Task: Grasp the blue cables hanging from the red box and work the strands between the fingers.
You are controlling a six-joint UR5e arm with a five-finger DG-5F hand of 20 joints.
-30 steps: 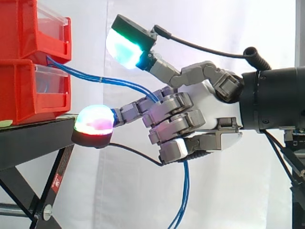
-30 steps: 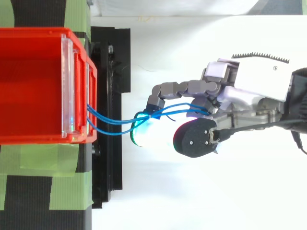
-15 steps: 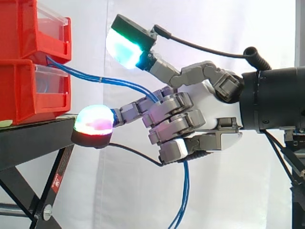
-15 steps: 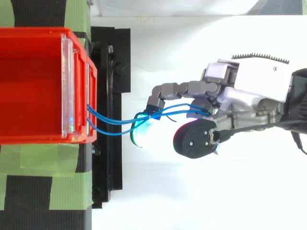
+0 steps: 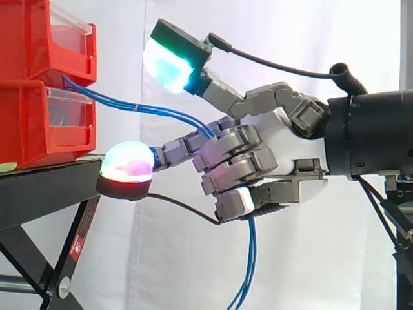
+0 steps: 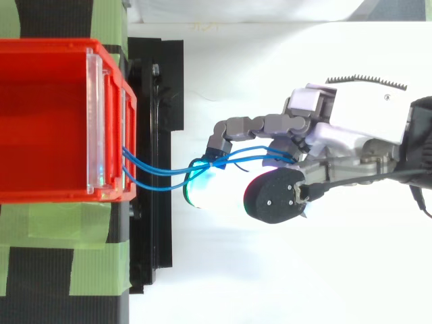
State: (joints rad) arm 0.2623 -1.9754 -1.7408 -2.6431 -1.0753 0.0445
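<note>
Cables gripped; strand work looks barely begun.
Cables (image 5: 155,109) run from the box (image 6: 40,46) into the robot hand (image 5: 271,126), whose curled fingers clamp them; the loose ends hang below.

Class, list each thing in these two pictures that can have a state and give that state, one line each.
robot hand: shut on the cables, fingers curled round them.
cables: strung from the bins to the robot hand, ends hanging below it.
bins: stacked upright on the stand.
stand: standing, carrying the bins.
</note>
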